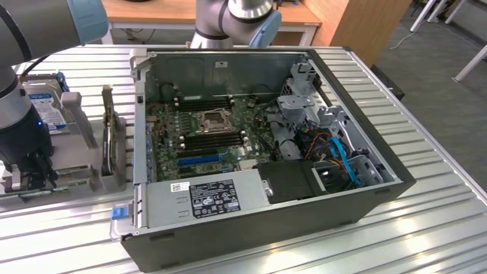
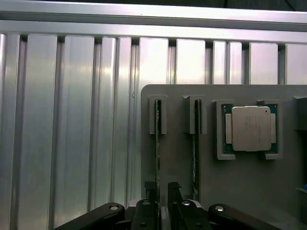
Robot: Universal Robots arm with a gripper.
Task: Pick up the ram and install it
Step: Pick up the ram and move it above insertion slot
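Note:
Two ram sticks stand on edge in slots of a grey holder (image 2: 240,191); the nearer ram (image 2: 157,139) runs down between my fingers, and the other (image 2: 196,143) sits one slot over. My gripper (image 2: 163,203) is open, with one dark fingertip (image 2: 149,211) on each side of the nearer stick's end. I cannot tell whether they touch it. In the exterior view the gripper (image 1: 32,174) hangs low over the holder at the exterior view's left. The green motherboard (image 1: 205,131) lies inside the open computer case (image 1: 266,222).
A square silver processor (image 2: 252,128) rests in a pocket of the holder beside the sticks. A hard drive with a blue label (image 1: 45,108) and upright grey brackets (image 1: 114,142) stand between the arm and the case. The table is ribbed metal (image 2: 72,120).

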